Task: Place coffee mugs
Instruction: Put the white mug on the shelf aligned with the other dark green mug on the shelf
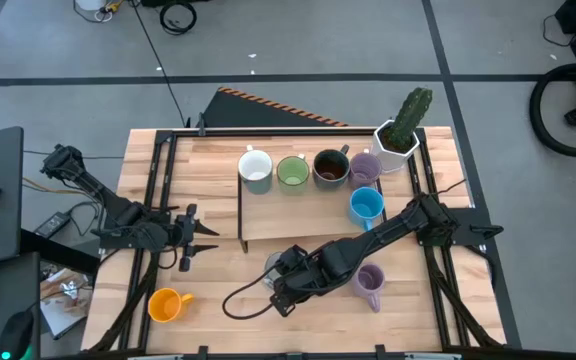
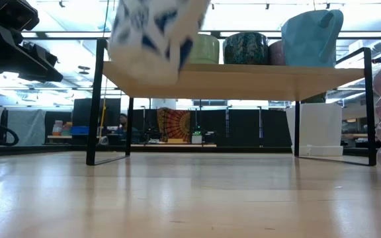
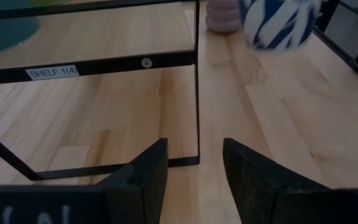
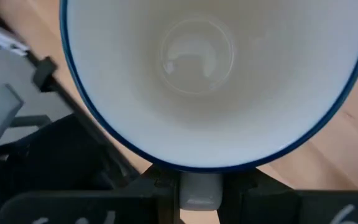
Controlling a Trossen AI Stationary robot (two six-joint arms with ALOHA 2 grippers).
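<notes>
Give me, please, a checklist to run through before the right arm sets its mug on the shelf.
1. Grip: the right pincer is shut on the blue-and-white mug: ok.
2. Mug off the table: it hangs raised in the low view: ok.
3. Free spot: the shelf has bare board in front of the white mug and the green mug: ok.
4. Left pincer out of the way: open, waiting left of the shelf: ok.
5. Mug bottom higher than the shelf top: cannot tell.
</notes>
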